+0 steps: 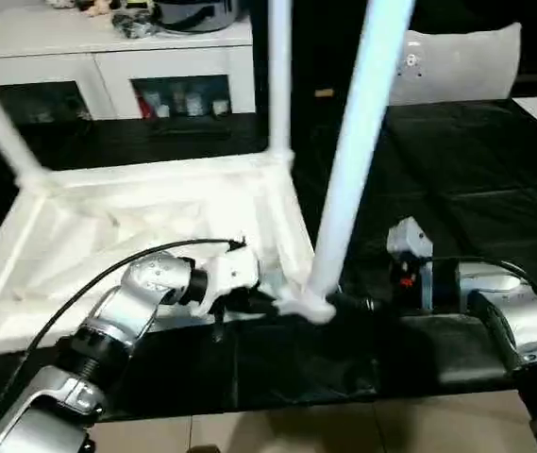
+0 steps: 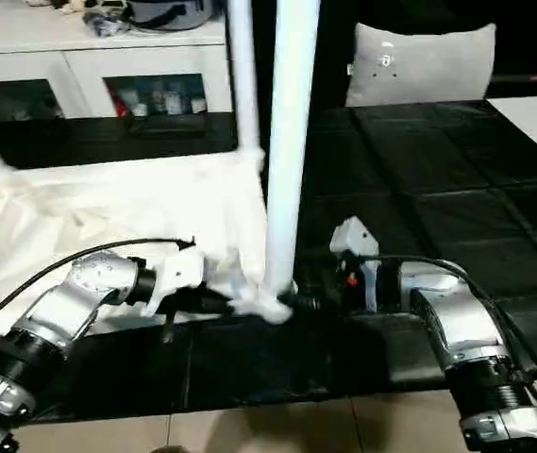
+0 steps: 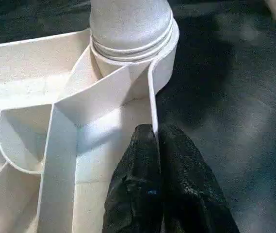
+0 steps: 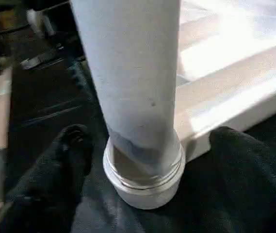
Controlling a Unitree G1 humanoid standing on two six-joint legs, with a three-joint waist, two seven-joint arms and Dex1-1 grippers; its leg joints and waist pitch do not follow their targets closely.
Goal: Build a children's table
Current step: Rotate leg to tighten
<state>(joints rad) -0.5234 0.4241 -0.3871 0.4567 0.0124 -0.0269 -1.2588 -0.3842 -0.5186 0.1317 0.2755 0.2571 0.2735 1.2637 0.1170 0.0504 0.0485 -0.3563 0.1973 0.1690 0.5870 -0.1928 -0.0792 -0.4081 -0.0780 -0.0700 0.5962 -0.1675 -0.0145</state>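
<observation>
One upside-down tabletop (image 1: 155, 217) sits on the black-covered table, rim pinched by the left gripper (image 3: 154, 141)'s closed fingers. Just ahead, a leg (image 4: 133, 82) stands in its corner socket between the right gripper (image 4: 142, 145)'s spread-apart fingers.

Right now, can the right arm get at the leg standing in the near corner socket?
Probably yes. In the right wrist view the right gripper has its jaws spread to either side of the leg just above the socket, with nothing else between them. The left gripper sits shut on the tabletop's rim, clear of it.

Dim, soft blur, glaring white plastic.
</observation>
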